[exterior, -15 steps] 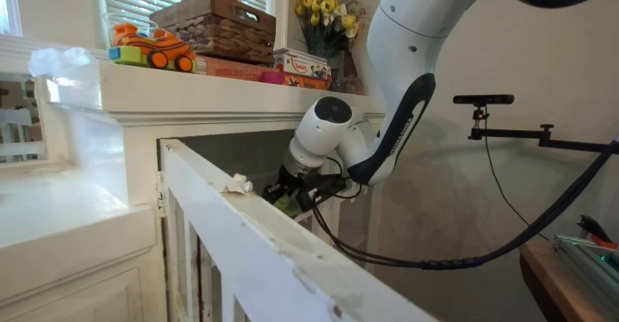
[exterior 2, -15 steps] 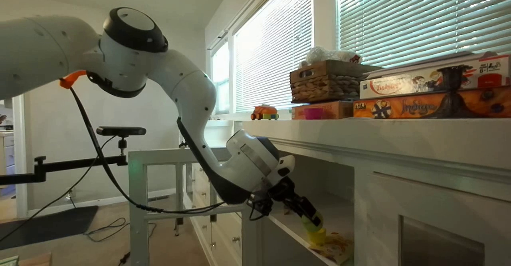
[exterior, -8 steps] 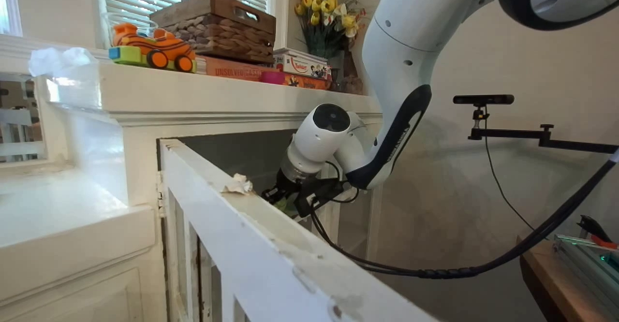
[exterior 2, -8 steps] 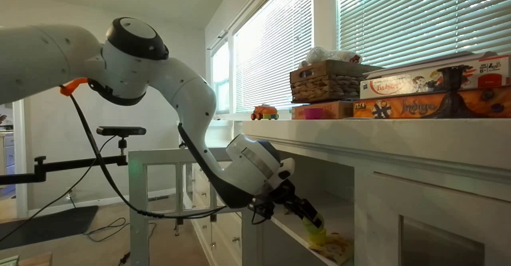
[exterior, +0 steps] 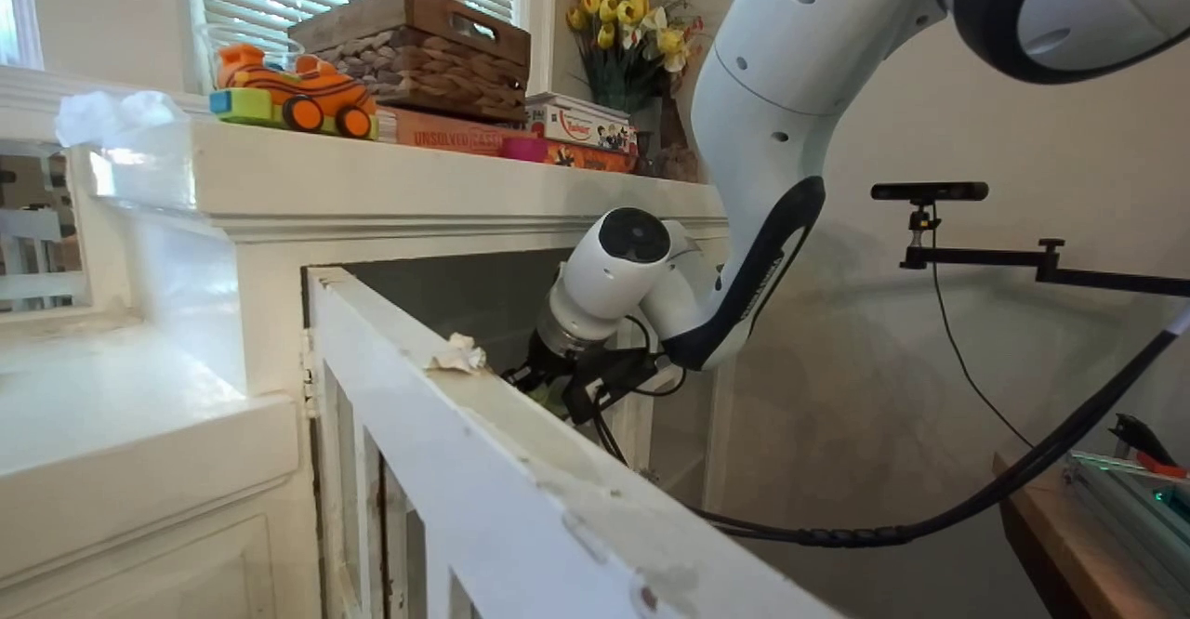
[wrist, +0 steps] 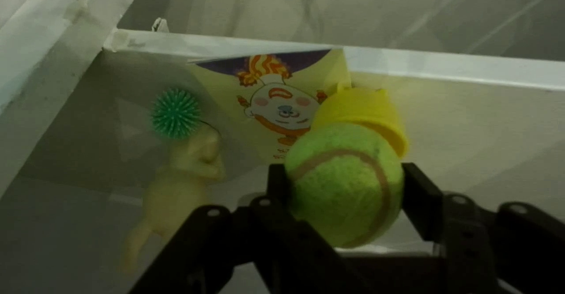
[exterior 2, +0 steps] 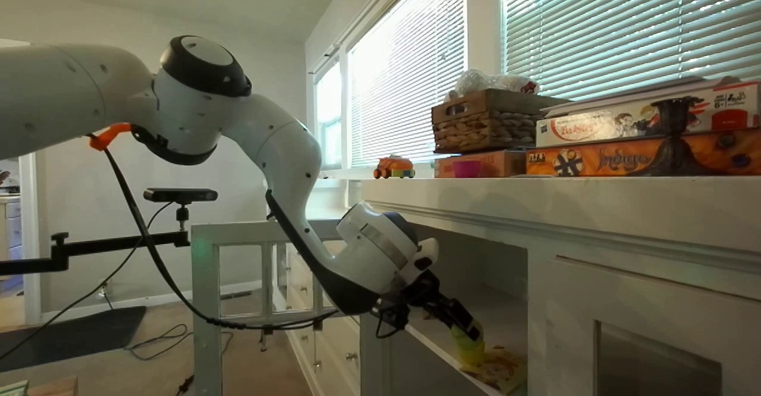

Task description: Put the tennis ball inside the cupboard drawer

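The yellow-green tennis ball (wrist: 344,192) sits between both black fingers of my gripper (wrist: 347,183) in the wrist view, and both fingers touch it. In an exterior view the gripper (exterior 2: 465,319) reaches down into the open cream-white cupboard compartment (exterior 2: 505,271), with the ball (exterior 2: 474,328) partly behind a finger. The ball is just above a yellow cup (exterior 2: 471,355) on the shelf; I cannot tell whether they touch. In another exterior view the ball (exterior: 550,398) is mostly hidden by the gripper and the open door.
The paned cupboard door (exterior: 521,424) stands open beside the arm. On the shelf lie a clown-face card (wrist: 282,104), a green spiky ball (wrist: 176,113) and a pale toy figure (wrist: 176,197). A wicker basket (exterior 2: 484,122), boxes and an orange toy truck (exterior 2: 393,167) stand on the cabinet top.
The arm has sunk a little, and the gripper with the ball is slightly lower, closer to the shelf and the yellow cup. The hold on the ball looks the same.
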{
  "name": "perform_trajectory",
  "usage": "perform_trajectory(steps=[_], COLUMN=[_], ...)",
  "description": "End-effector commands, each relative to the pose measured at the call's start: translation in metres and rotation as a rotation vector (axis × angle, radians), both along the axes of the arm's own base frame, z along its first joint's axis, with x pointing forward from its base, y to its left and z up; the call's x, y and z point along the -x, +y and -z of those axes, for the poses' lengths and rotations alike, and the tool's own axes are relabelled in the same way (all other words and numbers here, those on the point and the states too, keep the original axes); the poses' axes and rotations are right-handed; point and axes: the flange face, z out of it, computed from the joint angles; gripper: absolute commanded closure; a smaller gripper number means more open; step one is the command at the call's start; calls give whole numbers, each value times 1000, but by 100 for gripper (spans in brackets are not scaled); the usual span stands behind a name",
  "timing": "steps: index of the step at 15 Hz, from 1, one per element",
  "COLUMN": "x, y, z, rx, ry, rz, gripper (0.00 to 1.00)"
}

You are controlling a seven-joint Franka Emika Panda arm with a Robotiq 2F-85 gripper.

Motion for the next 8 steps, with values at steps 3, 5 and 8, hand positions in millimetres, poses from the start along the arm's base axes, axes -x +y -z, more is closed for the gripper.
perform_trajectory(steps=[3, 5, 8], x=[-9, -10, -11], y=[5, 4, 4], z=[4, 5, 9], rx=[-7, -5, -4], ry=[-40, -41, -40], rz=[-1, 0, 0], gripper=[59, 59, 59])
